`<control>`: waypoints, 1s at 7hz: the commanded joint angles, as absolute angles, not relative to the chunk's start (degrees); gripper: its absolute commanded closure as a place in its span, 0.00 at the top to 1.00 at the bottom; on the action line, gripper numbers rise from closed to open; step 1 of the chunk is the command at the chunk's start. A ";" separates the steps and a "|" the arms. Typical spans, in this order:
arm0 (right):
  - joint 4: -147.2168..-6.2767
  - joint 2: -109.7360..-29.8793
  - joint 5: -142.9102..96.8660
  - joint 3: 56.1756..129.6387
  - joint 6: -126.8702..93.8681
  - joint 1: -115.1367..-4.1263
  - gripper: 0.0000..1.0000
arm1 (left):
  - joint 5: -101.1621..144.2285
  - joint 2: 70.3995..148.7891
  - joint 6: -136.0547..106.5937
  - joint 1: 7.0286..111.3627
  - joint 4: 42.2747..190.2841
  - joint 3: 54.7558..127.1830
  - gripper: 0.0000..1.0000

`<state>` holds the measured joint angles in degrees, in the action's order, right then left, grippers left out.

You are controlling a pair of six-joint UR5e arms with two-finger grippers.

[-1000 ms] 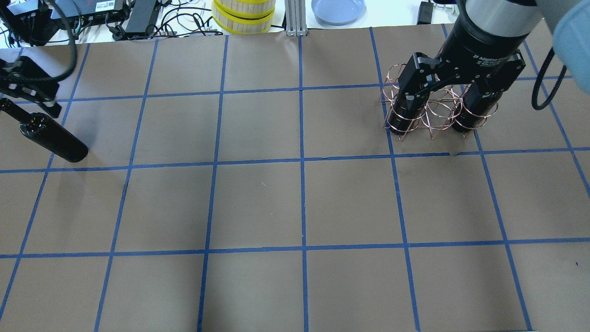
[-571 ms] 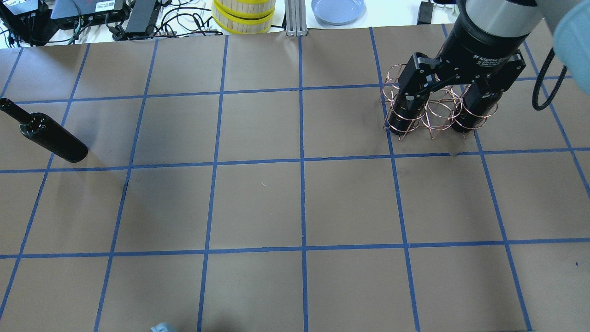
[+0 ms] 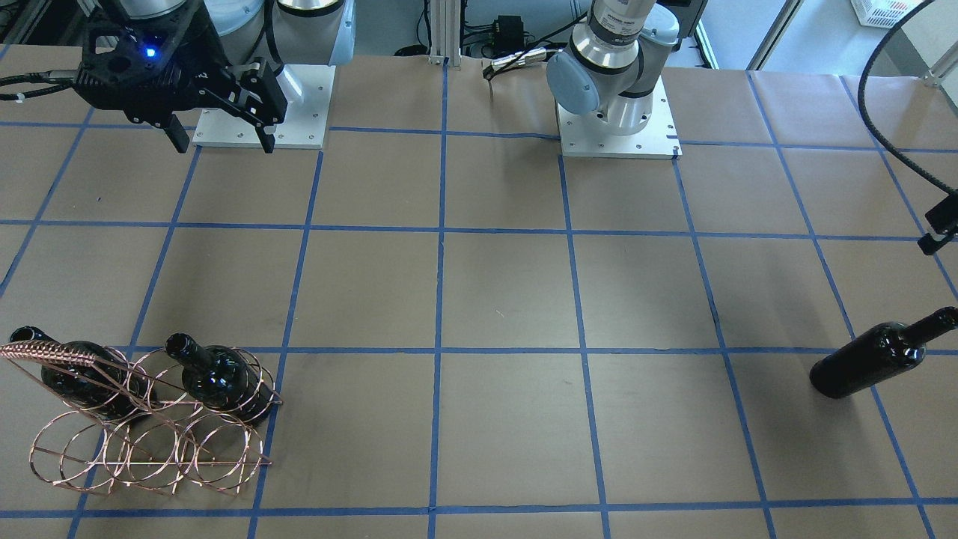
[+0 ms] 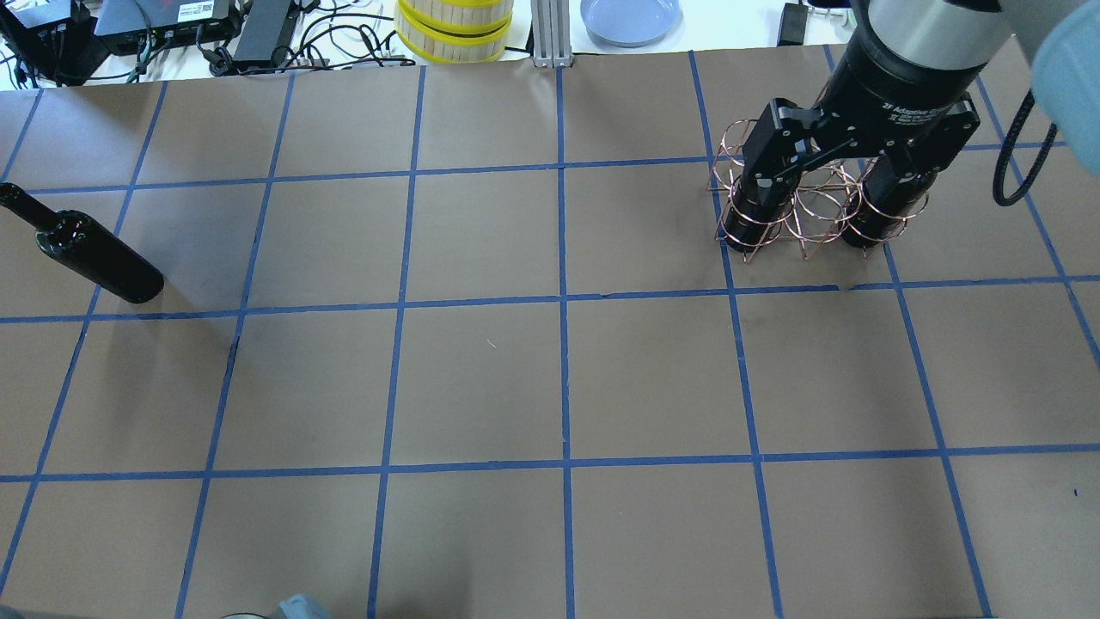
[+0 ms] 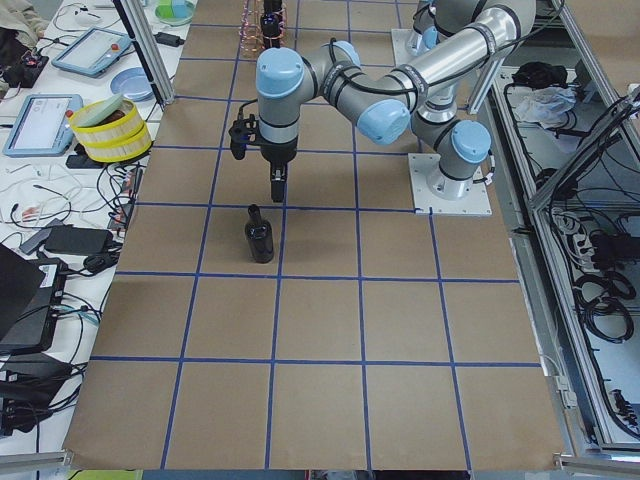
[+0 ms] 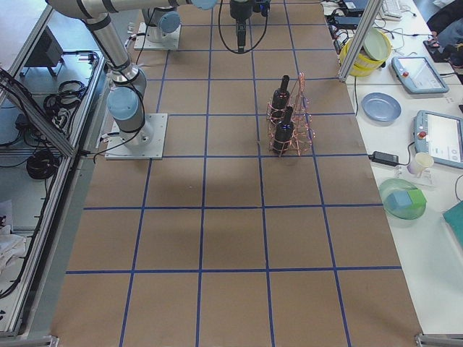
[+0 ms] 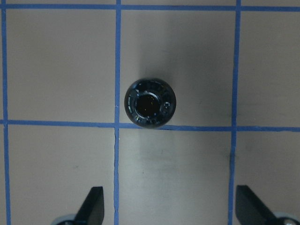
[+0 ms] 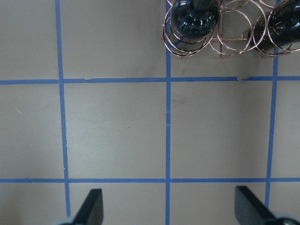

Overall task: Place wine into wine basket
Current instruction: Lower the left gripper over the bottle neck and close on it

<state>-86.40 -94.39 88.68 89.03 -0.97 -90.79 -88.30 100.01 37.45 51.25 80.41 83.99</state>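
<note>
Wine point(image 4: 99, 258) stands upright at the table's point(image 4: 481, 387) nine o'clock, left gripper point(image 7: 169, 199) spread above it; wine basket point(image 3: 142, 430) at two o'clock, right gripper point(image 8: 168, 199) spread nearby.

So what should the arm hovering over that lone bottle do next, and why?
Probably lower the left gripper straight down over the neck of the wine bottle, then shut. The gripper is open and holds nothing, and its wrist view looks straight down on the bottle's mouth. The bottle stands upright and alone, far from the wine basket, where it has yet to go.
</note>
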 commanded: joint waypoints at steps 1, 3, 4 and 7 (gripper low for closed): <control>-86.40 -94.39 88.68 89.03 -0.97 -90.79 1.00 | -87.46 103.61 39.46 50.63 77.44 83.58 0.99; -86.31 -94.39 88.68 89.03 -0.97 -90.79 1.00 | -85.34 108.09 39.46 50.62 73.31 83.58 0.99; -86.31 -94.39 88.68 89.03 -0.97 -90.79 1.00 | -85.34 109.76 38.85 50.71 73.04 83.58 0.99; -86.40 -94.39 88.68 89.03 -0.97 -90.79 1.00 | -85.78 110.65 36.83 52.55 72.60 83.58 0.98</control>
